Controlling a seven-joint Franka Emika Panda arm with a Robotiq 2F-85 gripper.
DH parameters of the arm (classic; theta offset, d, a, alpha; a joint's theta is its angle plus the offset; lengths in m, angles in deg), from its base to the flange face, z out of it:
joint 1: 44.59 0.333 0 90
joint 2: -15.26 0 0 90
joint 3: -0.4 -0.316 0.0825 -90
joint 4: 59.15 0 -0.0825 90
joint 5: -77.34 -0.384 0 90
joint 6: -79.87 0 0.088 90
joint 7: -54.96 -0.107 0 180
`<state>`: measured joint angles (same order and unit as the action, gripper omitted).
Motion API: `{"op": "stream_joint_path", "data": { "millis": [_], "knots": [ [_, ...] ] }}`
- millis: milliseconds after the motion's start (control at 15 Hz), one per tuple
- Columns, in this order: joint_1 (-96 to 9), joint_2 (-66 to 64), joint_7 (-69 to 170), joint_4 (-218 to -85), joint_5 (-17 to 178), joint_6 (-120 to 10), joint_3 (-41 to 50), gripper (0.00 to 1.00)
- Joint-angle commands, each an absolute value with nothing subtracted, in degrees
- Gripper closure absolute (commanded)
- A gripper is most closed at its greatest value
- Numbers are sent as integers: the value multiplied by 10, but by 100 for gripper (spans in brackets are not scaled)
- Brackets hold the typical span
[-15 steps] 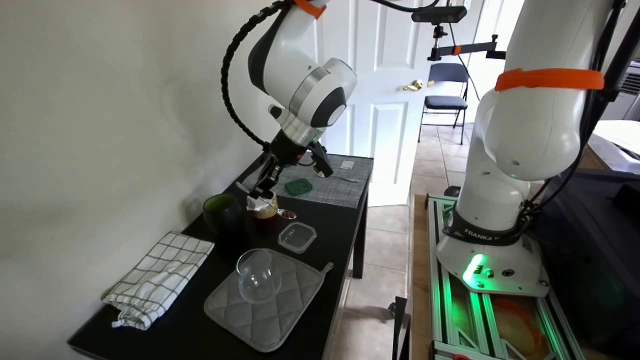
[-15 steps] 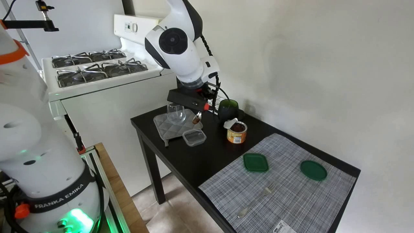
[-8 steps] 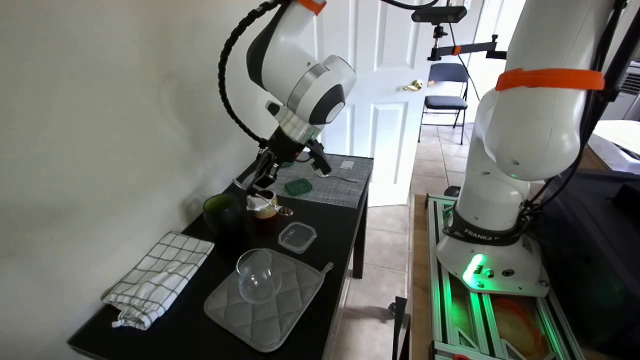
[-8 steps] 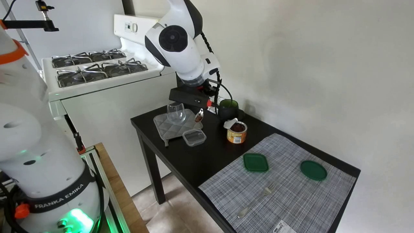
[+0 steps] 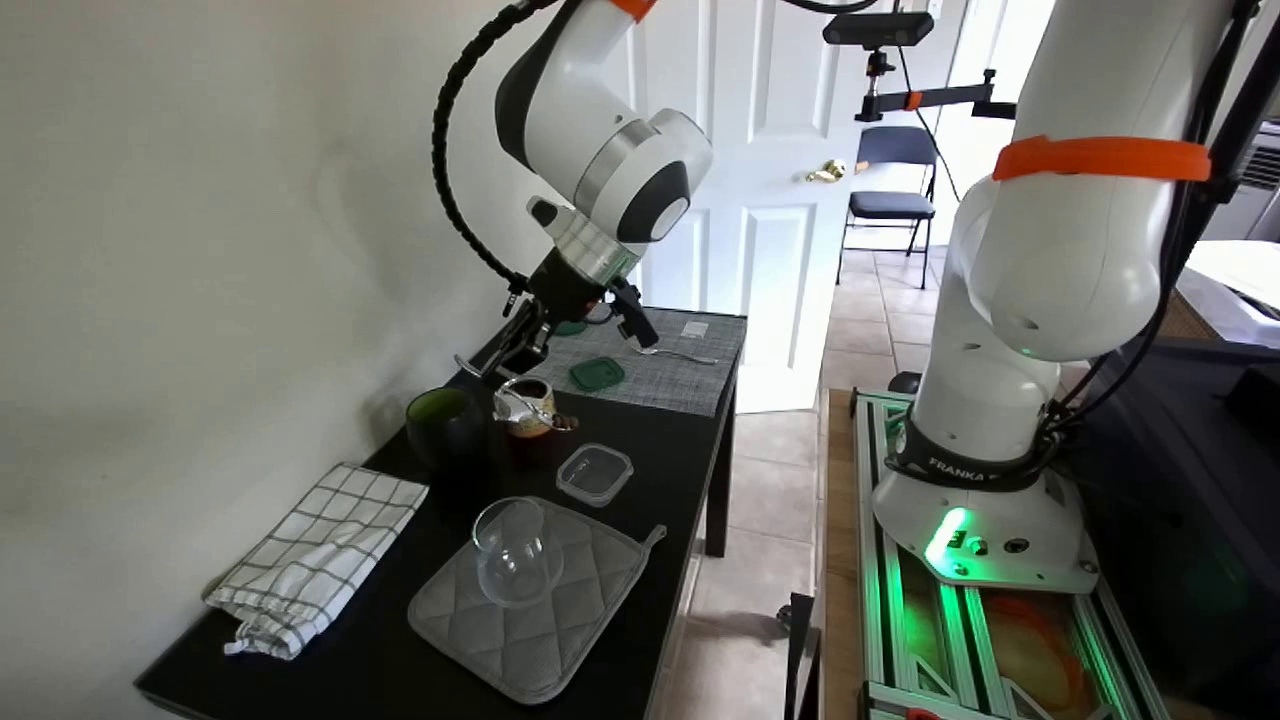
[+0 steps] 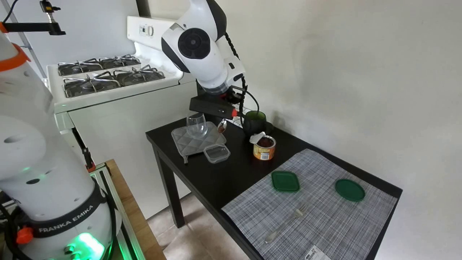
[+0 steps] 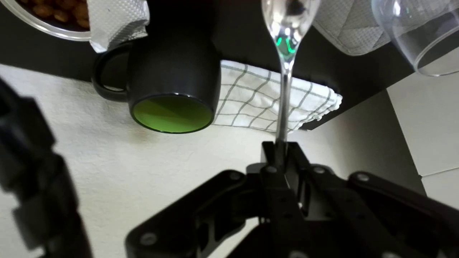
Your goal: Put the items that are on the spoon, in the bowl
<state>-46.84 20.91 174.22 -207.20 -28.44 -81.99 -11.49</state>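
Observation:
My gripper (image 5: 500,374) is shut on the handle of a metal spoon (image 5: 538,412), seen in the wrist view with the spoon (image 7: 285,86) between its fingertips (image 7: 280,148). The spoon is held above the table, its head pointing away from the fingers. Small brown items (image 6: 221,129) lie in the spoon head; they also show in an exterior view (image 5: 564,423). In the wrist view the spoon head is cut off by the top edge. The bowl is the clear square container, in view in both exterior views.
An opened can (image 6: 264,151) of brown beans with a peeled foil lid stands below the spoon, beside a black mug (image 7: 175,71). A clear square container (image 5: 595,474), clear glass (image 5: 518,560) on a grey pot holder (image 5: 500,650), checked cloth (image 5: 320,555) and wall are near.
The gripper and spoon have moved slightly up and towards the wall, leftward in an exterior view. The spoon stays held with the items in its head. Table objects have not moved.

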Motion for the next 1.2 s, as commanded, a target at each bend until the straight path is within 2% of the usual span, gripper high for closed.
{"op": "stream_joint_path", "data": {
  "millis": [0, 933, 1133],
  "knots": [
    [-475, 213, 1756, -2084, -303, -770, -104, 97],
    [-481, 195, 1768, -2084, -305, -724, -91, 97],
    [-488, 202, 1763, -2089, -303, -672, -78, 97]
  ]
}}
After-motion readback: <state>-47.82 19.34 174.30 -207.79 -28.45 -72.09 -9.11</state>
